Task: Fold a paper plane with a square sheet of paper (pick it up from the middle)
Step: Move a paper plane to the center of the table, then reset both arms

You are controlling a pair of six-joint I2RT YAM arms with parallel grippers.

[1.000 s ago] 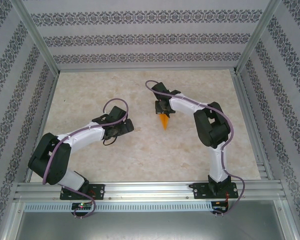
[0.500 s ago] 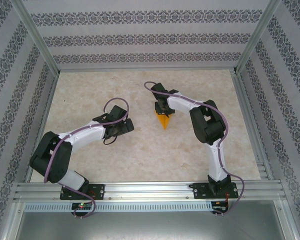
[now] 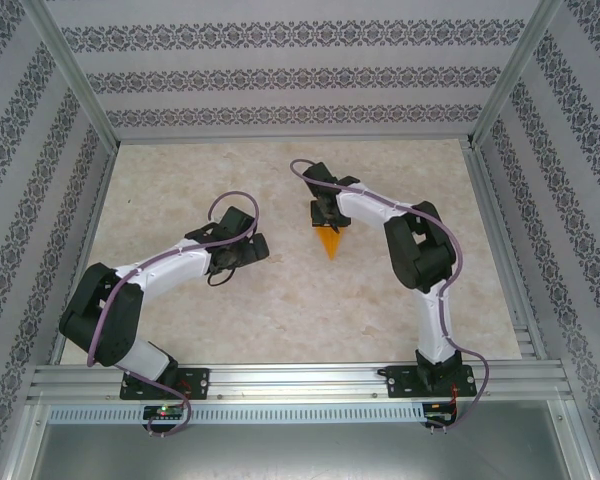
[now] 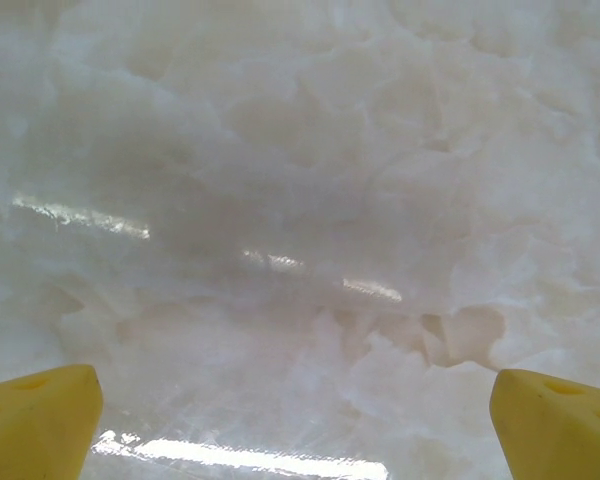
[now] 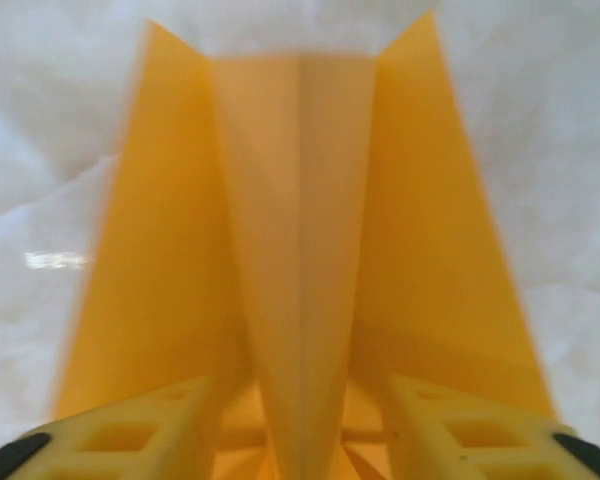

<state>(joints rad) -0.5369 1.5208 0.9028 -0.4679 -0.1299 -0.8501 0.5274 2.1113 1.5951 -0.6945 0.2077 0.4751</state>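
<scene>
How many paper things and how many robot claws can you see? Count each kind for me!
Slim orange folded paper plane: 1
Robot grippers with yellow fingers: 2, the left gripper and the right gripper
Total: 3

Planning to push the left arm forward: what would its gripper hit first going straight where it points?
Probably the marble tabletop: the left gripper, jaws wide open, faces its bare surface. How far off is hard to tell.
</scene>
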